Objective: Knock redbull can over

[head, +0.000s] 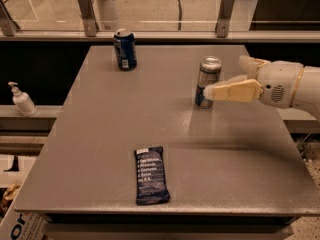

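Gripper (223, 76) first: where is yours?

— Mine reaches in from the right edge of the frame, at mid-height, level over the table (125, 134). Its two fingers (232, 91) stand apart, with nothing clasped between them.

— And the redbull can (208, 81)?

— Upright on the table, right of centre, just left of my gripper. My near finger's tip crosses its lower half in the picture (contact or a hair's gap, I cannot tell). The far finger sits up and to the right of the can's top.

— What else is around?

— A blue can (124, 49), upright, upper left of centre, well apart from mine. A dark snack bar (151, 182) lies flat at lower centre. A pump bottle (21, 99) stands at the left edge, off the table on a ledge.
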### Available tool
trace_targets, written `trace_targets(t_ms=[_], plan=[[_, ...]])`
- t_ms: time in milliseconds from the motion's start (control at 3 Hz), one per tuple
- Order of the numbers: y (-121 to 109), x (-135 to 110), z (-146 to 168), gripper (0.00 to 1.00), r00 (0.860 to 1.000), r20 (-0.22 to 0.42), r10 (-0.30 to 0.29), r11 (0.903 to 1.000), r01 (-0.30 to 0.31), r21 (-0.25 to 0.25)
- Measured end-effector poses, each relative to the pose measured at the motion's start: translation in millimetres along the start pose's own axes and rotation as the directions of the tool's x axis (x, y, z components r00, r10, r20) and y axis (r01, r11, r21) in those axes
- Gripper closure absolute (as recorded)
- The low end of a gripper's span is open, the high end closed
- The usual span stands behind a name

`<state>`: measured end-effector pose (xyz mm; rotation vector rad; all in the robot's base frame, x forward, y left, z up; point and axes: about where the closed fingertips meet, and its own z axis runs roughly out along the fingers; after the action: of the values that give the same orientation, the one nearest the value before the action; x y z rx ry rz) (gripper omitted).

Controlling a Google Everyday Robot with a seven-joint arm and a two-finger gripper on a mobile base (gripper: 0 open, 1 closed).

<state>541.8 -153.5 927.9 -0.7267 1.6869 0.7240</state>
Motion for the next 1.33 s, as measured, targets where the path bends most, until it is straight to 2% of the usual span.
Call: trace_targets(t_ms=[667,1000,1333], plan=[[22,-9,41,0.0,0.995,0.088,-0.04,0.999,0.042,-0.018],[38,-19,50,0.0,0.99,0.132,-0.053,0.9972,0.059,-0.045],[60,-33,45,0.0,0.98,0.194,-0.042,0.995,0.059,-0.082]])
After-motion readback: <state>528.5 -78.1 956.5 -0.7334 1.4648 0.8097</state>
